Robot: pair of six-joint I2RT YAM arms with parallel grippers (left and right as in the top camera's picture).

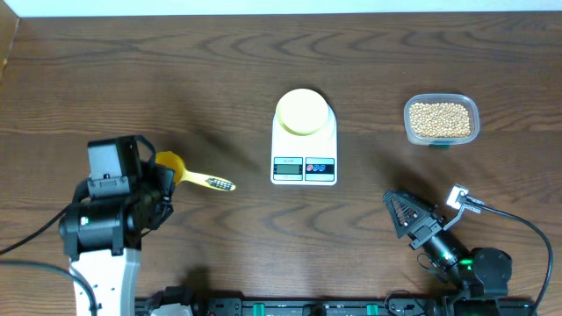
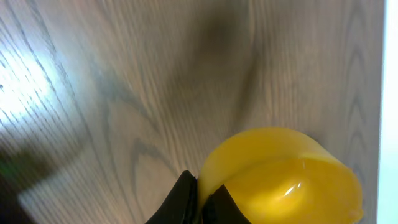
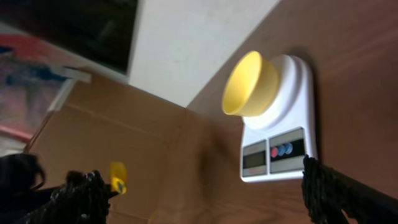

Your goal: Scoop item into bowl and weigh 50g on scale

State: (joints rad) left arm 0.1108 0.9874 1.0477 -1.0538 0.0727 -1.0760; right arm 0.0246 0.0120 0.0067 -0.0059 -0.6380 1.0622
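I read the left gripper (image 2: 198, 200) as closed, its tips right against the cup of the yellow scoop (image 1: 195, 177); I cannot tell whether they pinch its rim. The scoop lies left of the scale (image 1: 304, 162), cup toward my left arm, handle pointing at the scale. The bowl (image 1: 303, 111) sits on the scale. The beans (image 1: 441, 118) fill the clear tub (image 1: 475, 112) right of the scale, nearer the right gripper (image 1: 402, 213), which is spread wide and empty. I judge the left arm must hand the scoop to the right gripper.
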